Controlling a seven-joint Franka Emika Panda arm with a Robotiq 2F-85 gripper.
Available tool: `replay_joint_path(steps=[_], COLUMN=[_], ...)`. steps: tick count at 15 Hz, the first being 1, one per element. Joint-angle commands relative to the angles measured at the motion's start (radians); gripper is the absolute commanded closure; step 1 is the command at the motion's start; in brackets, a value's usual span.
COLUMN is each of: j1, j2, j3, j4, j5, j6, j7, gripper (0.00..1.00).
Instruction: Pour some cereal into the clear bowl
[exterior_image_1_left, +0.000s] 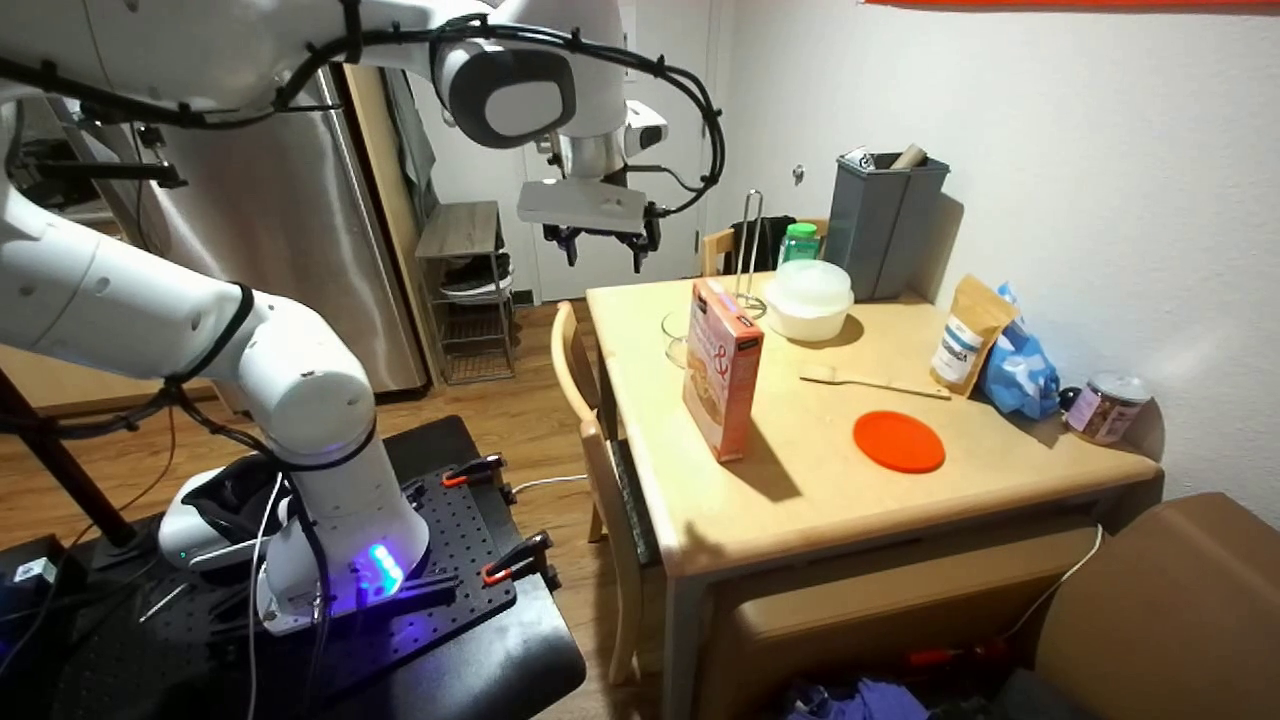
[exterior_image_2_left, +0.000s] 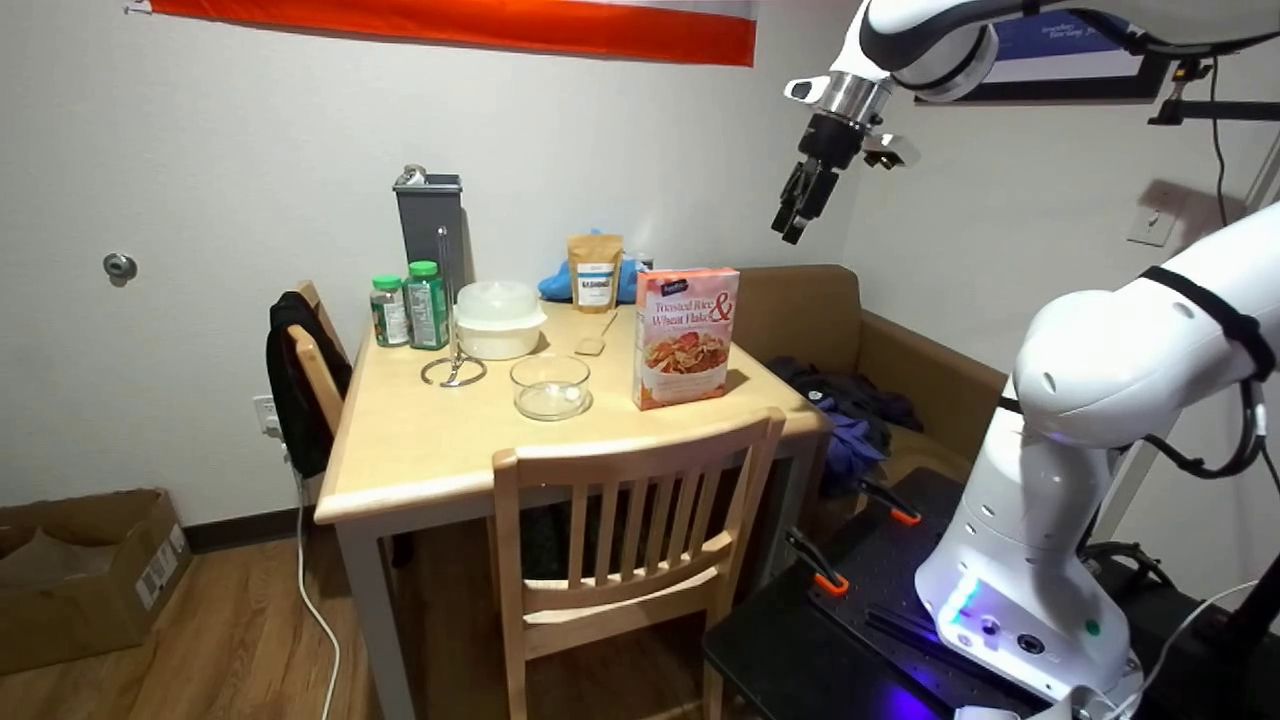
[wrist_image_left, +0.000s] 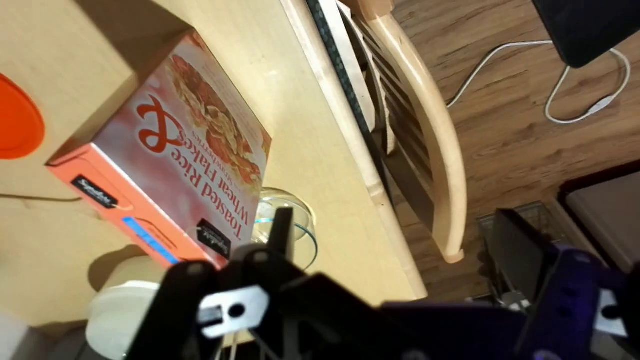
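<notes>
Seems barely begun, with a wide-spread, unladen gripper (exterior_image_1_left: 605, 261), an upright cereal box (exterior_image_2_left: 686, 338) and a clear bowl (exterior_image_2_left: 551, 390) showing nothing poured, leaving grasping, lifting and pouring.

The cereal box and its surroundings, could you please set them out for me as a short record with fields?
Cereal box: upright on the table, top looking closed
Clear bowl: on the table near the cereal box, no cereal visible inside
Gripper: open, holding nothing, raised above table height
White bowl: on the table, apparently covered
Orange disc: flat on the table
Pouring: apparently not begun
</notes>
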Motion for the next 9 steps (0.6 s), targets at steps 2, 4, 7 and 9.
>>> replay_joint_path(steps=[2, 4, 7, 9], j1=[0.037, 0.023, 0.003, -0.027], j2=[0.064, 0.095, 0.138, 0.145], j3=[-0.098, -0.118, -0.143, -0.123], j4=[0.039, 0.048, 0.059, 0.050], j5=[0.117, 0.185, 0.300, 0.363], j6=[-0.038, -0.024, -0.021, -0.013], j7=[-0.324, -0.417, -0.521, -0.529], gripper=[0.00, 0.00, 0.00, 0.00])
